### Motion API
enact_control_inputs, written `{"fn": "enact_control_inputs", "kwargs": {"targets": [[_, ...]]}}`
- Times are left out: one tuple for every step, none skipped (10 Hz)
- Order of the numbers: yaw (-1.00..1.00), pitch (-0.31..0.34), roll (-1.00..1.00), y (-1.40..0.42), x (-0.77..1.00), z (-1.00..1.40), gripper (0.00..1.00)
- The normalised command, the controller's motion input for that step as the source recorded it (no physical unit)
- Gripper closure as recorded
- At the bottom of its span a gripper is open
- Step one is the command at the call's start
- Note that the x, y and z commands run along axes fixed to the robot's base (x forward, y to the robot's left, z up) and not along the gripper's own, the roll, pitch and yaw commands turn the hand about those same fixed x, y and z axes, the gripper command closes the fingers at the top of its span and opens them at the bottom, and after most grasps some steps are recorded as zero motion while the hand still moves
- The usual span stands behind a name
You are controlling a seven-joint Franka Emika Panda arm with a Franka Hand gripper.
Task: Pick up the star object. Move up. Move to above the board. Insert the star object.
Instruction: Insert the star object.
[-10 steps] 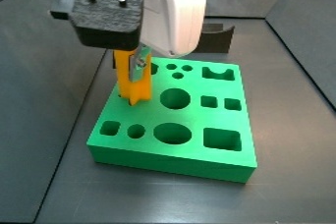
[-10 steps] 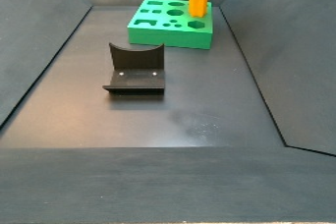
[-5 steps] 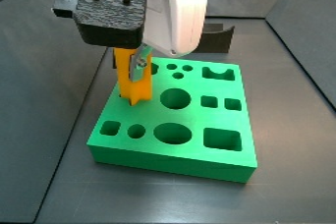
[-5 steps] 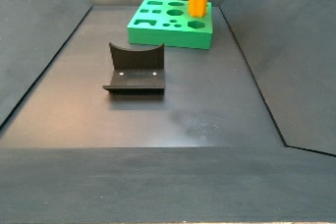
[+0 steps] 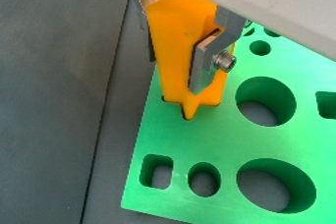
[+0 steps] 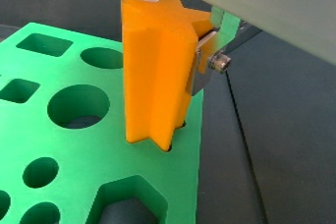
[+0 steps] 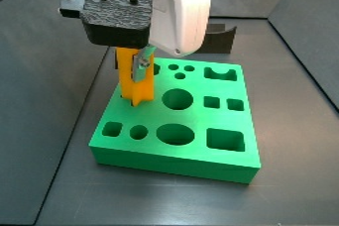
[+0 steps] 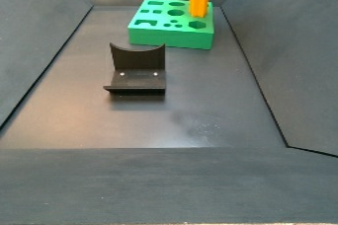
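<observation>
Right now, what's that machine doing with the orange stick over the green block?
A single robot arm's gripper is shut on the star object, an orange star-shaped prism held upright. Its lower tip sits at a hole near the edge of the board, the green block full of shaped holes, so it is part-way into being inserted. The dark fixture stands apart on the floor, untouched.

Even, fairly bright overhead light; soft shadows only; dull sheen on dark floor (image 8: 185,120); gripper (image 5: 184,46) and star object (image 6: 157,71) close up, slightly soft in both wrist views; side views low-res, mildly blurred.
</observation>
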Motion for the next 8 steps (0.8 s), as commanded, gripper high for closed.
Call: {"fn": "enact_control_inputs", "kwargs": {"targets": [[-0.13, 0.07, 0.0, 0.0, 0.0, -0.76, 1.0], [-0.53, 0.211, -0.03, 0.0, 0.05, -0.7, 1.0], [-0.62, 0.253, -0.09, 0.0, 0.04, -0.56, 1.0], [-0.45, 0.266, -0.23, -0.2, 0.18, -0.33, 1.0], [-0.22, 0.26, -0.2, -0.07, 0.25, -0.38, 1.0], [0.01, 0.091, -0.19, 0.0, 0.0, -0.54, 1.0], [0.13, 0.0, -0.16, 0.0, 0.0, -0.31, 1.0], [0.28, 0.0, -0.21, 0.0, 0.0, -0.26, 1.0]]}}
